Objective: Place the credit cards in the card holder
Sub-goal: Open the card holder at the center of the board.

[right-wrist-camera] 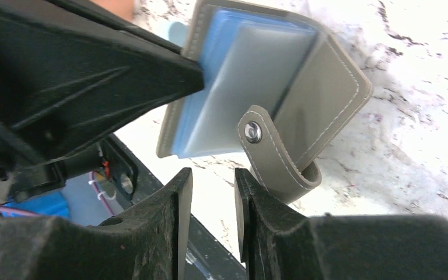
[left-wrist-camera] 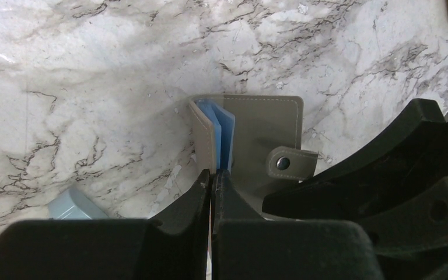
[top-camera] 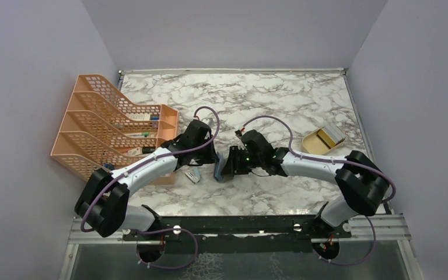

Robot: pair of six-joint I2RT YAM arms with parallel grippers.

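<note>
One card holder (left-wrist-camera: 262,125), grey outside, light-blue pockets inside, half open; left pincer (left-wrist-camera: 213,174) clamped on its flap; right pincer (right-wrist-camera: 213,175) apart, empty.

One card holder (left-wrist-camera: 262,134). Two hands meet at it: the left hand (left-wrist-camera: 212,181) and the right hand (right-wrist-camera: 213,186). One orange file rack (top-camera: 111,125) stands left of it, one tan tray (top-camera: 312,143) right of it, and one small pale-blue item (left-wrist-camera: 73,205) lies just beside it.

Orange file rack (top-camera: 111,131) left, tan tray (top-camera: 312,144) right
</note>
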